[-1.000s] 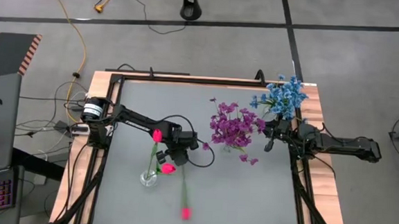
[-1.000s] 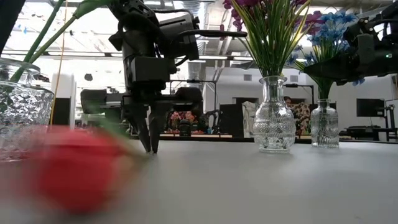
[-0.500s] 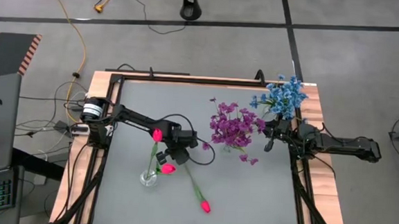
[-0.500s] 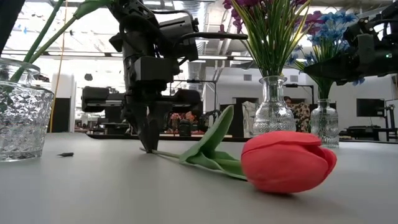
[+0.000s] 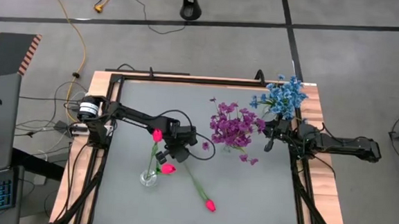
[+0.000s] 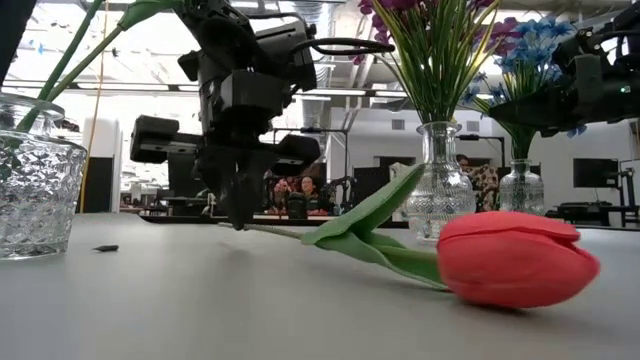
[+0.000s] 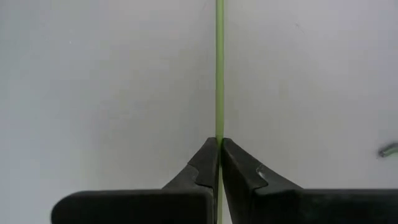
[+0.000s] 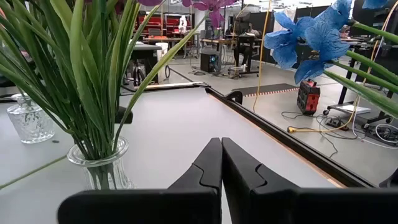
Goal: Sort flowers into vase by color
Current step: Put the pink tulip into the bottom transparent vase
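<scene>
both arms matte black, built of slim boxy links with rounded joint housings. left arm [image 5: 140, 119]: silver-and-black cylindrical motor can at its base end, thin black cable looping loose above the forearm near the wrist. right arm [image 5: 336, 143]: same dark finish, blocky wrist section, short cable along its wrist. left gripper [image 7: 219, 163] and right gripper [image 8: 221, 163]: two flat black fingers tapering to a point, each inner edge stepped with a small notch; broad black crossbar behind the fingers.
</scene>
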You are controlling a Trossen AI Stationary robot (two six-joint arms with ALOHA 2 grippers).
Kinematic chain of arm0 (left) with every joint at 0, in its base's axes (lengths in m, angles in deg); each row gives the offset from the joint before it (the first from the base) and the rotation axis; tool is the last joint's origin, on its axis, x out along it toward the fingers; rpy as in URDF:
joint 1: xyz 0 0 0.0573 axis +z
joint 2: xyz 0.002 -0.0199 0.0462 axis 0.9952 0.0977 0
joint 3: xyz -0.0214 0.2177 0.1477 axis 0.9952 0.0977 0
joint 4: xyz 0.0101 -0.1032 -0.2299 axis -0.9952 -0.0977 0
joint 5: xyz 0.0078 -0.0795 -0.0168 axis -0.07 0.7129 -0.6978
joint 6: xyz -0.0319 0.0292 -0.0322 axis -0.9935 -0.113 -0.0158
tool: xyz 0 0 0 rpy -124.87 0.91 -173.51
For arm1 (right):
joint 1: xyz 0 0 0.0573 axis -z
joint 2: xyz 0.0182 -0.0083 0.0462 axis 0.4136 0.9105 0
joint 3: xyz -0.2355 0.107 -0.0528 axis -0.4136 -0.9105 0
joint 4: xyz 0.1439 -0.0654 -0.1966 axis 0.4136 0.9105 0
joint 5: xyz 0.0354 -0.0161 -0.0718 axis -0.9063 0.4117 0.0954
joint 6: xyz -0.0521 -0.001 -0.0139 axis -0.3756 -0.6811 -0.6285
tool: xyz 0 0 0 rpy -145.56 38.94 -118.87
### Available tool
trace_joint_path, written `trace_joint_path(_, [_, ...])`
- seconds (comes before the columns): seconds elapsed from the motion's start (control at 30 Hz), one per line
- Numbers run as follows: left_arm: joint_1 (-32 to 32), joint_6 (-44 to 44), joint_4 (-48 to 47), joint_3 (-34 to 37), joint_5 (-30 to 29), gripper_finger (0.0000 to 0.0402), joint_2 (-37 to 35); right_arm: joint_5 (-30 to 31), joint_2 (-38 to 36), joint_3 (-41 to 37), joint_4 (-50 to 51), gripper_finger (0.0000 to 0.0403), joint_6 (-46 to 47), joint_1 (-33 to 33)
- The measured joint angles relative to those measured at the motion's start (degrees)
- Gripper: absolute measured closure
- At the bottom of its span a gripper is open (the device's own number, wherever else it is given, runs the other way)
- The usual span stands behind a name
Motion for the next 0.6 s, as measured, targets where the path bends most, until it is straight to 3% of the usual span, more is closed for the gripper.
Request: trace_joint_path(0.6, [4.6,-3.9,0.6,-0.2,0.4,0.0401,-12.8,0.0,0.0,0.0,0.0,0.0369,0.0,0.0])
